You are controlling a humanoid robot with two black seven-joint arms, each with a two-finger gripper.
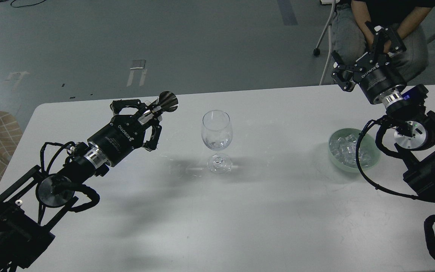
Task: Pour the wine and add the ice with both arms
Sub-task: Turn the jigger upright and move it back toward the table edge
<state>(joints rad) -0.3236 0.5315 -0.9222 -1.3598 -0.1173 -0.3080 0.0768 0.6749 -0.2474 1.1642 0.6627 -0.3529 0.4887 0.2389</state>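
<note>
- My two arms come in nearest, from the lower corners, over the white tabletop (240,226), one on each side, so pouring and ice can be shared between them.
- My left hand (147,117) is clenched on a small metal cup (166,101), a jigger-like thing. It lies tipped nearly on its side, long axis running low-left to upper-right, flared mouth towards the wine glass (217,140). I judge this a pouring tilt, though the cup sits left of the rim, not over it.
- The wine glass stands upright mid-tabletop between my hands; a little clear wine (217,143) seems to lie in the bowl, hard to be sure.
- The ice (347,149) is heaped in a pale green bowl (334,160) to the right, within my right arm's reach.
- My right hand (361,56) hangs released beyond the bowl, fingers spread and pointing away, holding nothing.
</note>
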